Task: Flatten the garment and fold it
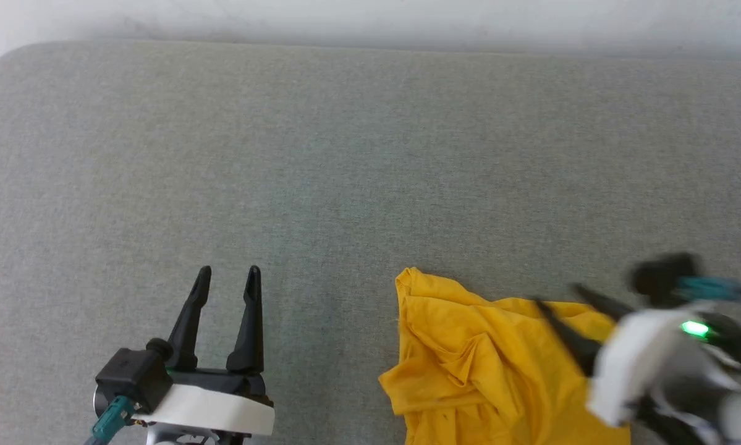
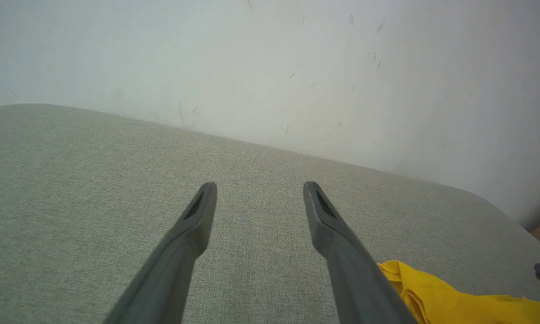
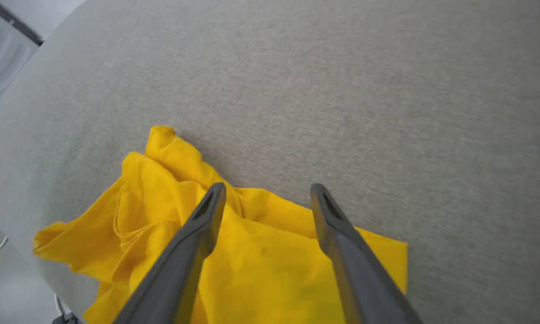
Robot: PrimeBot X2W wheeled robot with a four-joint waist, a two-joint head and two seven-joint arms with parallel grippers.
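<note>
The garment (image 1: 481,361) is a crumpled mustard-yellow T-shirt lying in a heap at the near right of the grey table, plain yellow side up; no print shows. In the right wrist view the garment (image 3: 251,252) lies loose under my right gripper (image 3: 268,191), whose fingers stand apart with nothing between them. In the head view the right gripper (image 1: 555,296) is blurred, above the shirt's right part. My left gripper (image 1: 228,275) is open over bare table to the left of the shirt. The shirt's edge (image 2: 432,292) shows beside the open left gripper (image 2: 260,186).
The grey fabric-covered table (image 1: 345,154) stretches far and left, with rounded corners. A pale wall (image 2: 297,67) rises behind its far edge. The table's near left edge (image 3: 8,135) drops to the floor, where a white cable lies.
</note>
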